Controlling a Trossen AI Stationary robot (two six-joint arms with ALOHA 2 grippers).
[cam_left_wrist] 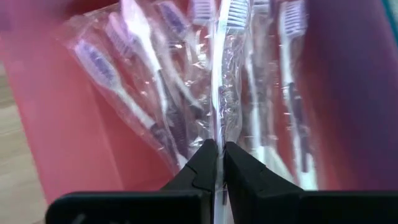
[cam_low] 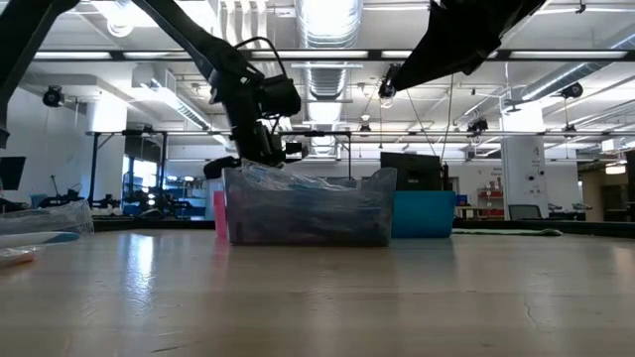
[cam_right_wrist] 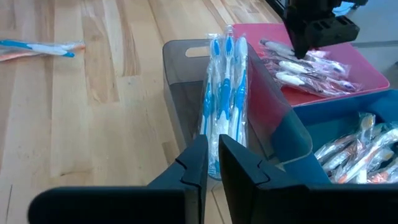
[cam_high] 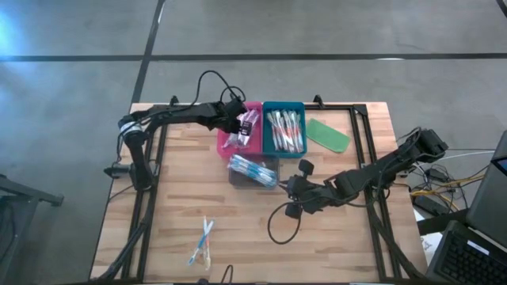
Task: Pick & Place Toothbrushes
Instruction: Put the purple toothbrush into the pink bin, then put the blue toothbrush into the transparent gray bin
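A: Where's the left gripper [cam_high: 244,125] atm?

B: Over the pink plastic tray [cam_high: 255,142], clamped on a clear-wrapped white toothbrush with purple accents [cam_left_wrist: 222,74]. Wrist view shows the wrapper pinched between the fingers, the brush's long axis running straight away from the fingertips [cam_left_wrist: 205,163], head at the far end.

A: So the next move turns on that axis?

B: Probably. More purple brushes lie roughly parallel in the tray beneath it, so letting go should drop it in line w/ the rest.

A: Right gripper [cam_high: 295,188]?

B: At abt 4 o'clock from the smoky clear plastic bin of blue-and-white wrapped toothbrushes [cam_high: 252,170], just beside it. Fingers nearly together, nothing between them afaict. Two loose brushes [cam_high: 202,241] lie at 7 o'clock from the bin, close together; the right arm looks nearer them.
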